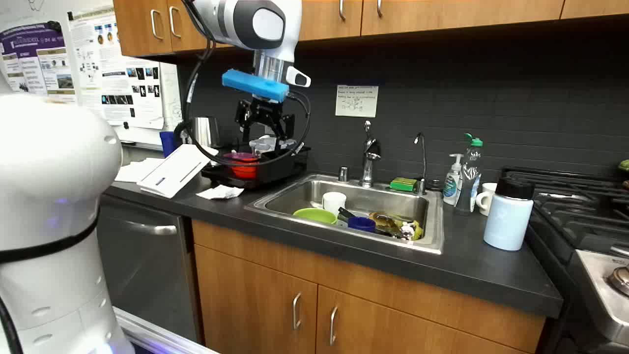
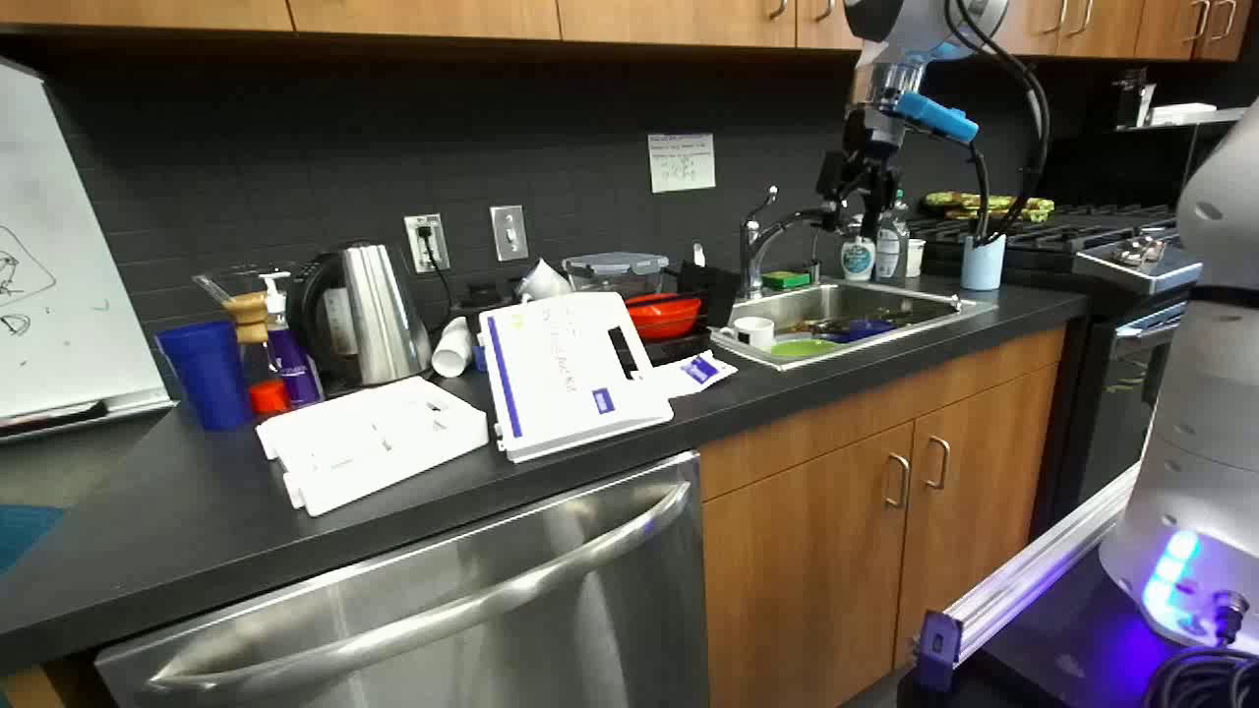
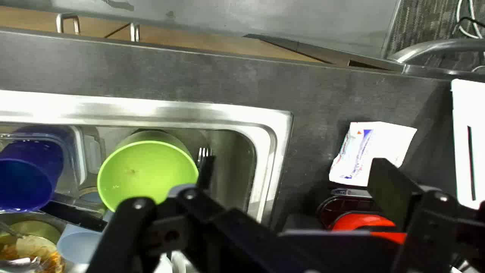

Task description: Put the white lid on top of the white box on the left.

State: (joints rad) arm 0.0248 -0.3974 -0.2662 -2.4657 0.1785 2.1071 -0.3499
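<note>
The white box (image 2: 379, 442) lies flat on the counter at the left. It also shows partly in an exterior view (image 1: 135, 170). A printed white panel with a handle slot, which looks like the white lid (image 2: 566, 379), leans tilted beside the box, towards the sink. It also shows tilted in an exterior view (image 1: 177, 169), and its edge shows at the right of the wrist view (image 3: 463, 140). My gripper (image 1: 264, 135) is open, its fingers wide apart with nothing held. It hangs above the dish rack and sink edge, apart from the lid. The gripper also shows in the wrist view (image 3: 297, 174).
A black dish rack (image 1: 280, 169) holds a red bowl (image 2: 664, 317) and a clear container (image 2: 617, 267). A white paper packet (image 3: 373, 148) lies beside it. The sink (image 1: 437, 231) holds several dishes. A kettle (image 2: 379, 315) and a blue cup (image 2: 207, 374) stand behind the box.
</note>
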